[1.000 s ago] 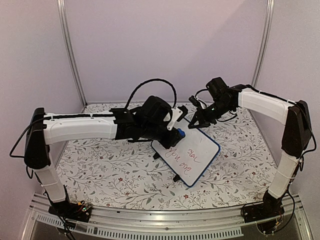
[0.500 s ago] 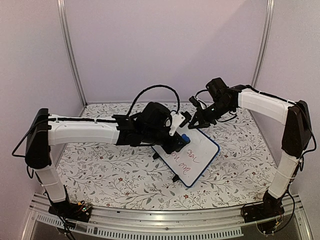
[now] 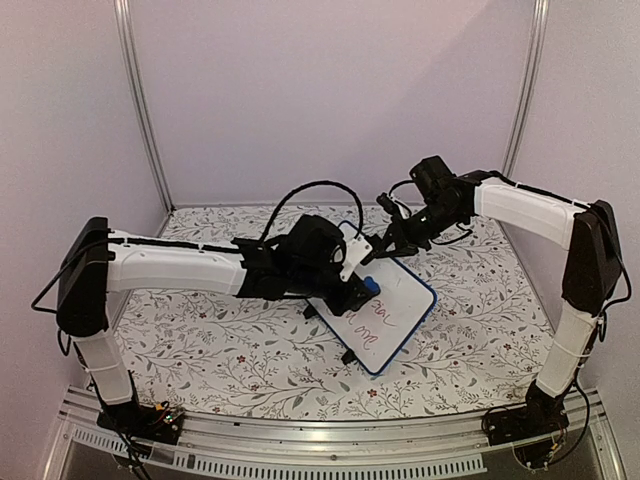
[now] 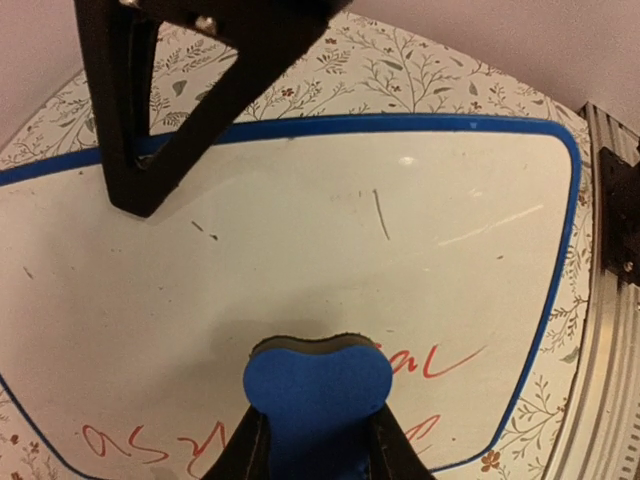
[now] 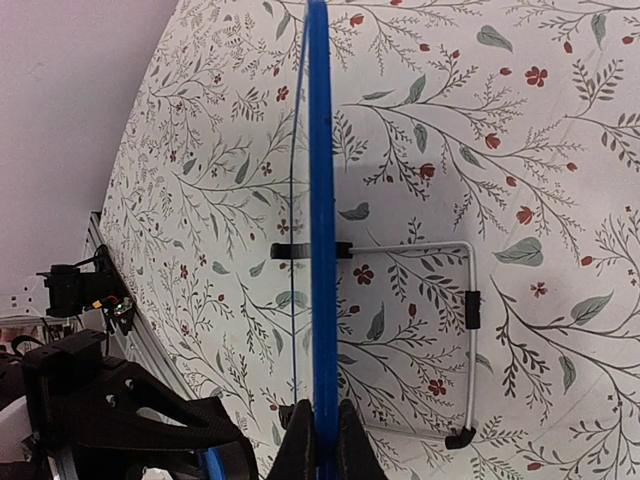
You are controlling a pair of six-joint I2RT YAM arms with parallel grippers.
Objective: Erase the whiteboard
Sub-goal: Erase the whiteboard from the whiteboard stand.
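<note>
The whiteboard (image 3: 395,312) stands tilted on the floral table, blue-framed, with reddish handwriting (image 4: 440,362) on its lower part. My left gripper (image 3: 364,284) is shut on a blue eraser block (image 3: 371,286) that presses against the board's face. In the left wrist view the eraser (image 4: 318,385) sits just above the red writing, between my left gripper's (image 4: 318,445) fingers. My right gripper (image 3: 386,243) is shut on the board's upper edge. In the right wrist view the blue frame (image 5: 320,200) runs edge-on out of my right gripper (image 5: 320,432).
A wire stand (image 5: 468,300) with black feet props the board from behind. The floral tablecloth (image 3: 220,340) covers the table. Metal posts (image 3: 140,110) stand at the back corners and an aluminium rail (image 3: 330,435) runs along the near edge.
My left gripper has slid the eraser rightward and down across the board, and the upper writing is still there. The right gripper keeps its hold on the board's edge.
</note>
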